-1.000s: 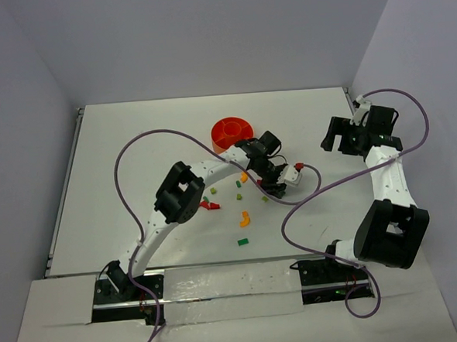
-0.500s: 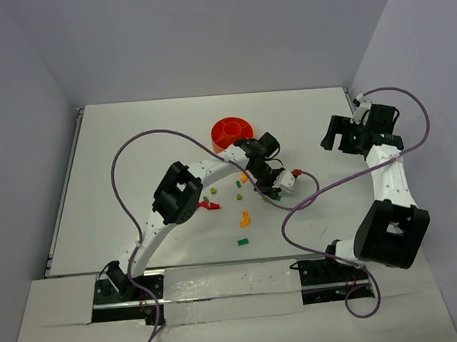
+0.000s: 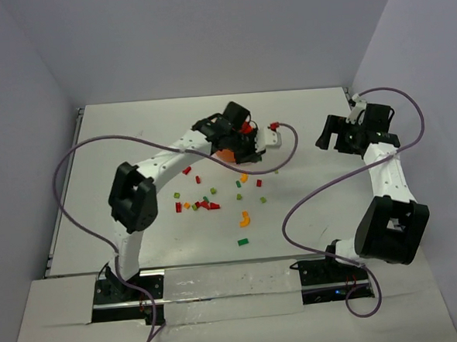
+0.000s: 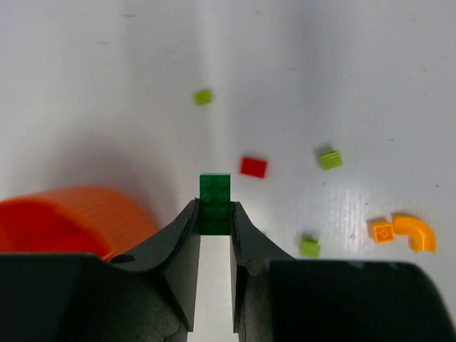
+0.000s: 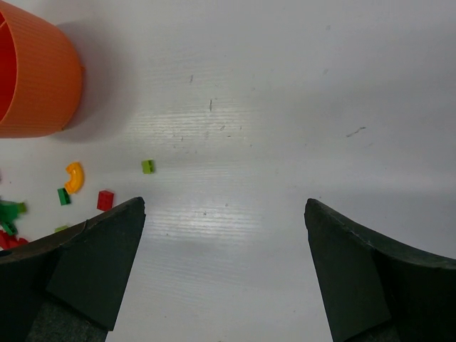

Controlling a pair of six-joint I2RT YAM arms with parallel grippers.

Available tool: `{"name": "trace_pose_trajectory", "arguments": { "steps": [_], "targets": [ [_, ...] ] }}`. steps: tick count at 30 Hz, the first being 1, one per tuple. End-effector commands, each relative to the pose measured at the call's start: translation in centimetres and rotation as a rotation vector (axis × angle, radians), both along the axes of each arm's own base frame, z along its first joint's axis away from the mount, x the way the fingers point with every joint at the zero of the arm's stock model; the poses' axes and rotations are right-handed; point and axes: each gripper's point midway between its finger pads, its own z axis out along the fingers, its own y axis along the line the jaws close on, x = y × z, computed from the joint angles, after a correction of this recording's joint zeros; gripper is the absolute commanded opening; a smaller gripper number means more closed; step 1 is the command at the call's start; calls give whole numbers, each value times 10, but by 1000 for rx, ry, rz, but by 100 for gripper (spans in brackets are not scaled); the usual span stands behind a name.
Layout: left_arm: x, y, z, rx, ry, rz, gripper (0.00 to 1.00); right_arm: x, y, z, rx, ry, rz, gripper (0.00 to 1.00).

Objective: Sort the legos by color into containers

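Observation:
My left gripper (image 4: pixel 214 208) is shut on a dark green lego (image 4: pixel 214 201), which sticks out past the fingertips. In the top view the left gripper (image 3: pixel 239 142) hovers beside the orange bowl (image 3: pixel 224 153) and hides most of it; the compartments are out of sight. The bowl's ribbed wall (image 4: pixel 68 219) shows just left of the fingers. Loose legos lie on the table: a red one (image 4: pixel 253 167), light green ones (image 4: pixel 329 158), an orange curved piece (image 4: pixel 417 232), and a scatter (image 3: pixel 207 205) in front of the bowl. My right gripper (image 5: pixel 224 206) stands wide open and holds nothing, off to the right (image 3: pixel 331 134).
Purple cables (image 3: pixel 307 189) loop from both arms over the table. White walls close the table at the back and sides. From the right wrist I see the bowl (image 5: pixel 35 78), an orange curved piece (image 5: pixel 73 177) and a red brick (image 5: pixel 105 199) at far left.
The left gripper closed on the green lego among the scattered pieces, then swung back and left with it toward the bowl. The right arm has barely moved.

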Motion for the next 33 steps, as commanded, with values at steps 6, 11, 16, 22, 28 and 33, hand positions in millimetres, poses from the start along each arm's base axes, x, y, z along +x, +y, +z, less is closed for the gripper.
{"name": "trace_pose_trajectory", "arguments": {
  "steps": [6,11,16,22,28,33],
  "targets": [
    [65,86,55,-46,-81,279,0,30,23,24,11,-78,57,100],
    [87,116,45,-3,-131,286,0,38,38,24,20,-73,77,100],
    [95,117,37,12,-200,259,0,43,47,24,19,-67,95,100],
    [97,113,34,7,-244,200,3,46,55,20,17,-52,111,100],
    [102,100,31,-3,-267,178,10,49,61,17,15,-40,125,100],
    [102,90,24,-1,-260,156,15,48,65,14,5,-29,140,100]
  ]
}}
